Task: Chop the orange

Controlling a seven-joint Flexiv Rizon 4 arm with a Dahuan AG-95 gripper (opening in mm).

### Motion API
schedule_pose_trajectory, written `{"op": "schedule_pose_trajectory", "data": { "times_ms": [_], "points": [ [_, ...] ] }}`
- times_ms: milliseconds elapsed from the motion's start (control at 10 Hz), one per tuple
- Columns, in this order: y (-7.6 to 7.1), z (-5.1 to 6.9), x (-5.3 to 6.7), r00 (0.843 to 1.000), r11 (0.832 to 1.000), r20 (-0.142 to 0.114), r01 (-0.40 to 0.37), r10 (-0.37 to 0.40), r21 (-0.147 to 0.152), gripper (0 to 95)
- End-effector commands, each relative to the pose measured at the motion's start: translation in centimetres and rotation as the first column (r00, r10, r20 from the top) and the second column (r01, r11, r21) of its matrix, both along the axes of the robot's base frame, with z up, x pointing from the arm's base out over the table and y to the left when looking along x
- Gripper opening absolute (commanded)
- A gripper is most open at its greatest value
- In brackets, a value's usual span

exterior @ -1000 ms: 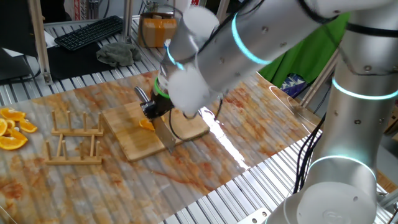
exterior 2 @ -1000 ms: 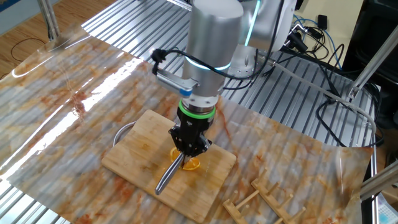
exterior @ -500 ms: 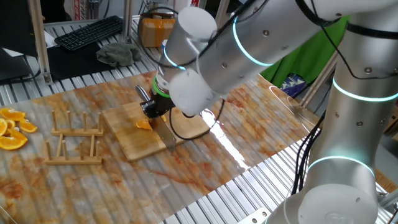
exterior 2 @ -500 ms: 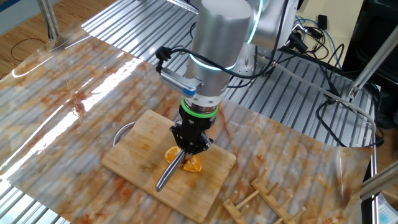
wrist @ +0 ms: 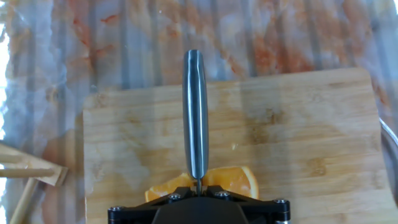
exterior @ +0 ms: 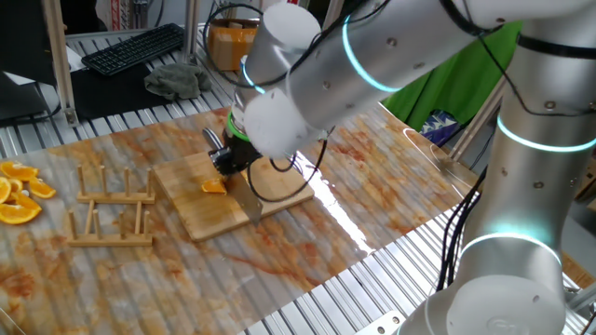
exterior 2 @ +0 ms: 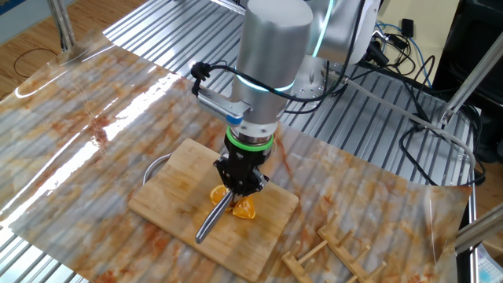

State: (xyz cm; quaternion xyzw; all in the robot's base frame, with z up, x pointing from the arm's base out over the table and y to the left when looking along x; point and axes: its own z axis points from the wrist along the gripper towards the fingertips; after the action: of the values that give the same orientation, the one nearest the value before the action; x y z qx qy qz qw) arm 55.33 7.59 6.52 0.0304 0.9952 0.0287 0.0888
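The orange lies on the cutting board, well inside its edges, with bare wood on every side. The end effector is clamped on a knife, whose blade runs across the fruit's long axis. The hand view shows the orange lying crosswise under the blade; one fixed view adds a wooden rack and loose slices far left on the worktop.

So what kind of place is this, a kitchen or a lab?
Most likely a robotics lab or test bench, not a kitchen: the cutting board lies on a ribbed metal table, with a keyboard behind and loose cables nearby.
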Motion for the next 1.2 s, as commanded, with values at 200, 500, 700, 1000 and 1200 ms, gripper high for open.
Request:
{"op": "schedule_pose_trajectory", "data": {
  "times_ms": [200, 500, 700, 1000, 1200],
  "points": [
    [-0.2, 0.8, 0.6, 1.000, 1.000, -0.008, -0.008, 0.008, -0.014, 0.0],
    [-0.6, 1.4, 1.8, 1.000, 0.999, -0.007, -0.030, 0.030, -0.024, 0.0],
    [-1.1, 1.8, 2.8, 0.999, 0.999, -0.013, -0.045, 0.045, -0.028, 0.0],
    [-1.6, 2.2, 3.5, 0.999, 0.998, -0.014, -0.051, 0.051, -0.032, 0.0],
    [-1.8, 2.1, 3.5, 0.998, 0.998, -0.014, -0.055, 0.055, -0.034, 0.0]
  ]
}}
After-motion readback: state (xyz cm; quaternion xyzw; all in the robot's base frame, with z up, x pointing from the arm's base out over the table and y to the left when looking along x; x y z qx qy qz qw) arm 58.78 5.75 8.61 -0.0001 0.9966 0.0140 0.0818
